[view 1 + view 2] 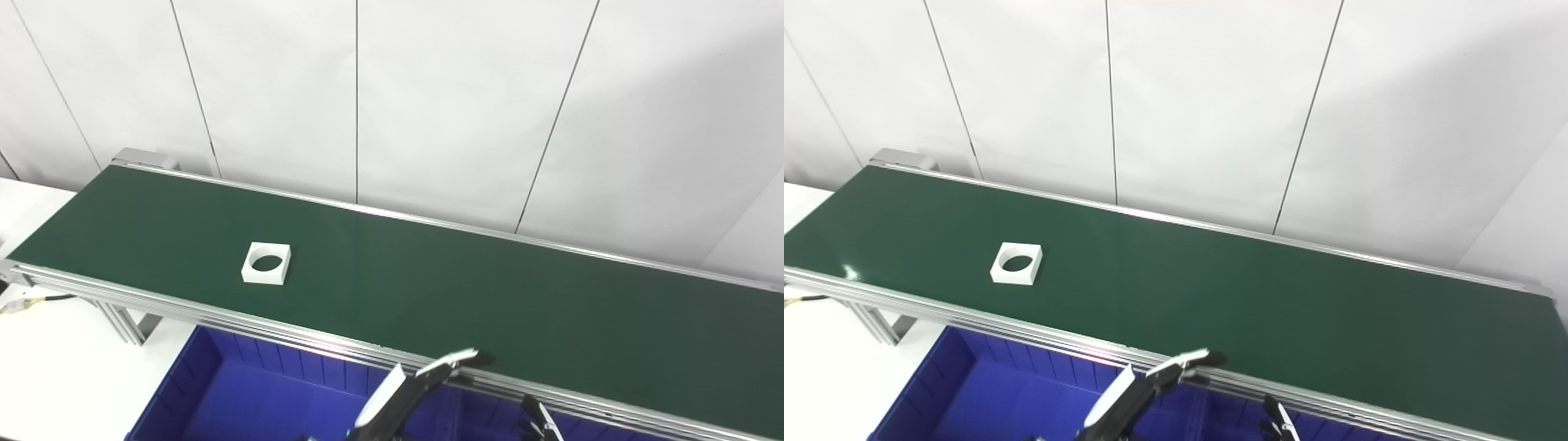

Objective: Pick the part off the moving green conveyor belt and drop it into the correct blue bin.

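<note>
Left hand (410,392) at the bottom edge, nearest the camera: it rises over the blue bin (245,392), its fingers (456,361) stretched forward and reaching the near rail (184,309) of the belt. Fingers look extended with nothing between them; hand empty. Only part of it is in view.

Right hand (539,419): just dark fingertips poking up at the bottom edge, right of the left hand. Cannot tell whether it is apart or closed.

Blue bin sits below the belt's near rail, left of centre, ribbed inner wall visible. A divider or second bin wall shows near the left hand; cannot tell which.

Green belt (459,294) runs from upper left to lower right, aluminium rails on both long sides, white panelled wall (429,104) behind.

Part (266,264): white square block with a round hole through it, lying flat on the belt, left portion, closer to the near rail than the far one. Well apart from both hands.

White tabletop (55,361) at lower left, with a cable (37,301) by the belt's frame leg.
</note>
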